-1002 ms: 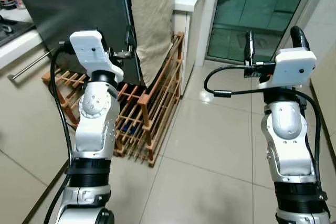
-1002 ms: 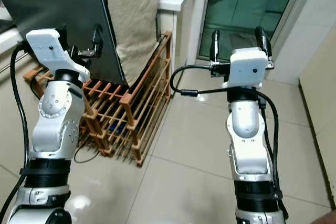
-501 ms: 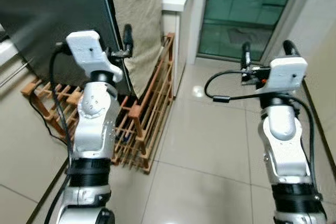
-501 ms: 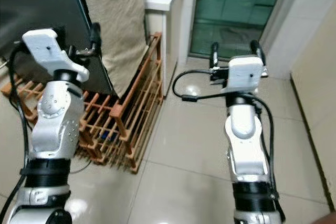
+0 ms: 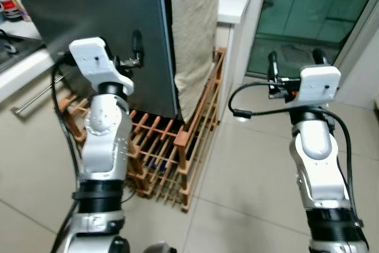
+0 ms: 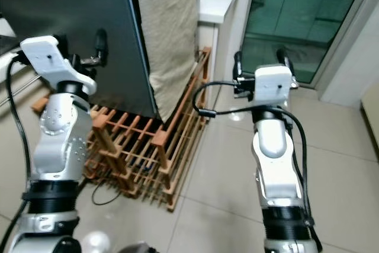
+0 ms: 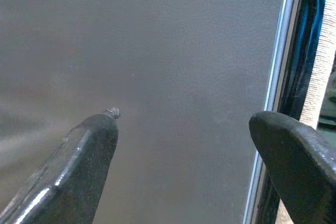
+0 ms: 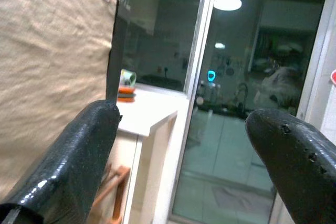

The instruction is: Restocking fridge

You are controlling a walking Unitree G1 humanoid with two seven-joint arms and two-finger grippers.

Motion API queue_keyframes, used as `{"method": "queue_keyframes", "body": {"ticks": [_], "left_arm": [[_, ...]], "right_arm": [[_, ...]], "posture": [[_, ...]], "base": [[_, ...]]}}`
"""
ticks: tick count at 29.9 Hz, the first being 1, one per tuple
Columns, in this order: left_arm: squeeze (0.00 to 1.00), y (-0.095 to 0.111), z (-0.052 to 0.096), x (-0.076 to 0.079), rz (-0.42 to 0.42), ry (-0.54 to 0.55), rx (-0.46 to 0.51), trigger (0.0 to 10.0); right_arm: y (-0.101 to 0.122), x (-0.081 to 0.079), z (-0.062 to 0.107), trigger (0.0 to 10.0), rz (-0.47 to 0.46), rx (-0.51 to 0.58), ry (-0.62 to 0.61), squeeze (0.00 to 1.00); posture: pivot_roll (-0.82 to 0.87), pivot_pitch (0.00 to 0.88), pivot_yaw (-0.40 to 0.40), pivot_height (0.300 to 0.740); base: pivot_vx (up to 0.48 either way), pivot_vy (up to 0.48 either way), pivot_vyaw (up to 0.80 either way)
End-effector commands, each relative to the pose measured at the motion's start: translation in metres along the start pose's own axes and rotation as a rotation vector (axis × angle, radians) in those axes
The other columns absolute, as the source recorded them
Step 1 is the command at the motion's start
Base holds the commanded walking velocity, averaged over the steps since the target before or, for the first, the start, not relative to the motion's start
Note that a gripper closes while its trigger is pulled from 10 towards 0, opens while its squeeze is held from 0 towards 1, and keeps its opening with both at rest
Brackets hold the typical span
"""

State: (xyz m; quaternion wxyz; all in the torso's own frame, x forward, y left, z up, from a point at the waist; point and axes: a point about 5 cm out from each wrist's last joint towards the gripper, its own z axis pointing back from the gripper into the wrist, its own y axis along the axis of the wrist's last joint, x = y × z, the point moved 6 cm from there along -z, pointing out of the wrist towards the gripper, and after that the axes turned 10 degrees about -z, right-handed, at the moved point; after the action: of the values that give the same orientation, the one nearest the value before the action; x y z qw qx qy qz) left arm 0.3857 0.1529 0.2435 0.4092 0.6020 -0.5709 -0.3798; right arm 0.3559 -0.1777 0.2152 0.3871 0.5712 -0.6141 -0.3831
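Light: even indoor light lit the head views; a ceiling lamp (image 8: 227,2) reflected in the glass door (image 8: 247,129).
Glare: a bright spot lay on the floor (image 5: 239,118).
Dim: the fridge (image 7: 157,77) looked dull grey.
Blur: the near fingers (image 8: 68,161) were soft.

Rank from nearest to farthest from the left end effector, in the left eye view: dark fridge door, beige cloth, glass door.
From the left end effector:
1. Dark fridge door: directly ahead of it.
2. Beige cloth: hanging just past the fridge door's edge, toward the robot's right.
3. Glass door: far right, behind the right end effector.
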Motion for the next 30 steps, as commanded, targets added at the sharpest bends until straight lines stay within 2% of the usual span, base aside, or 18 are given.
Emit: {"method": "queue_keyframes", "body": {"ticks": [1, 4, 5, 6, 7, 8, 9, 11, 13, 14, 15, 16, 18, 19, 22, 24, 30], "left_arm": [[0.0, 0.001, -0.003, 0.002, -0.006, -0.006, -0.009, 10.0], [0.0, -0.01, -0.004, 0.018, -0.008, -0.08, -0.062, 10.0], [0.0, -0.01, -0.004, 0.018, -0.008, -0.08, -0.062, 10.0], [0.0, -0.015, -0.005, 0.025, -0.013, -0.103, -0.087, 10.0], [0.0, -0.023, -0.006, 0.04, -0.041, -0.165, -0.126, 10.0], [0.0, -0.023, -0.006, 0.04, -0.041, -0.165, -0.126, 10.0], [0.0, -0.024, -0.009, 0.043, -0.071, -0.179, -0.123, 10.0], [0.0, -0.029, -0.006, 0.038, -0.077, -0.179, -0.146, 10.0], [0.0, -0.042, 0.016, 0.029, -0.101, -0.206, -0.192, 10.0], [0.0, -0.042, 0.016, 0.029, -0.101, -0.206, -0.192, 10.0], [0.0, -0.054, 0.048, 0.022, -0.122, -0.268, -0.249, 10.0], [0.0, -0.054, 0.048, 0.022, -0.122, -0.268, -0.249, 10.0], [0.0, -0.053, 0.068, 0.02, -0.091, -0.293, -0.267, 10.0], [0.0, -0.046, 0.073, 0.02, -0.083, -0.295, -0.241, 10.0], [0.0, -0.025, 0.074, 0.017, -0.058, -0.253, -0.15, 10.0], [0.0, -0.02, 0.074, 0.015, -0.066, -0.236, -0.129, 10.0], [0.0, -0.025, 0.07, 0.007, -0.127, -0.178, -0.148, 10.0]], "right_arm": [[0.002, 0.003, -0.001, 10.0, -0.017, -0.002, -0.015, 0.18], [-0.01, 0.015, -0.001, 10.0, -0.099, -0.06, -0.08, 0.19], [-0.01, 0.015, -0.001, 10.0, -0.099, -0.06, -0.08, 0.19], [-0.018, 0.021, -0.001, 10.0, -0.14, -0.095, -0.114, 0.18], [-0.031, 0.029, 0.001, 10.0, -0.176, -0.151, -0.157, 0.18], [-0.031, 0.029, 0.001, 10.0, -0.176, -0.151, -0.157, 0.18], [-0.04, 0.03, 0.003, 10.0, -0.178, -0.2, -0.158, 0.16], [-0.04, 0.033, 0.008, 10.0, -0.168, -0.202, -0.173, 0.16], [-0.04, 0.033, 0.023, 10.0, -0.11, -0.23, -0.18, 0.17], [-0.04, 0.033, 0.023, 10.0, -0.11, -0.23, -0.18, 0.17], [-0.024, 0.03, 0.042, 10.0, -0.047, -0.204, -0.159, 0.18], [-0.024, 0.03, 0.042, 10.0, -0.047, -0.204, -0.159, 0.18], [-0.009, 0.027, 0.057, 10.0, -0.028, -0.165, -0.133, 0.18], [-0.005, 0.027, 0.065, 10.0, -0.03, -0.153, -0.126, 0.18], [0.006, 0.029, 0.075, 10.0, -0.019, -0.114, -0.124, 0.18], [0.01, 0.03, 0.076, 10.0, -0.014, -0.105, -0.126, 0.18], [-0.006, 0.036, 0.089, 10.0, -0.05, -0.215, -0.148, 0.18]], "posture": [[-0.11, 0.0, 0.028, 0.732], [-0.11, 0.0, 0.027, 0.732], [-0.11, 0.0, 0.027, 0.732], [-0.11, 0.0, 0.026, 0.732], [-0.11, 0.0, 0.031, 0.732], [-0.11, 0.0, 0.031, 0.732], [-0.12, 0.0, 0.038, 0.732], [-0.12, 0.0, 0.045, 0.732], [-0.13, 0.0, 0.043, 0.732], [-0.13, 0.0, 0.043, 0.732], [-0.13, 0.0, 0.038, 0.732], [-0.13, 0.0, 0.038, 0.732], [-0.13, 0.001, 0.03, 0.732], [-0.14, 0.011, 0.023, 0.732], [-0.14, 0.022, 0.01, 0.732], [-0.14, 0.023, 0.009, 0.732], [-0.14, 0.037, -0.003, 0.732]], "base": [[0.0, 0.0, 0.0], [0.0, 0.0, 0.0], [0.0, 0.0, 0.0], [0.0, 0.0, 0.0], [0.0, 0.0, 0.0], [0.0, 0.0, 0.0], [0.0, 0.0, 0.0], [0.0, 0.0, 0.0], [0.0, 0.0, 0.0], [0.0, 0.0, 0.0], [0.0, 0.0, 0.0], [0.0, 0.0, 0.0], [0.0, 0.0, 0.0], [0.0, 0.0, 0.0], [0.0, 0.0, 0.0], [0.0, 0.0, 0.0], [0.0, 0.0, 0.0]]}}
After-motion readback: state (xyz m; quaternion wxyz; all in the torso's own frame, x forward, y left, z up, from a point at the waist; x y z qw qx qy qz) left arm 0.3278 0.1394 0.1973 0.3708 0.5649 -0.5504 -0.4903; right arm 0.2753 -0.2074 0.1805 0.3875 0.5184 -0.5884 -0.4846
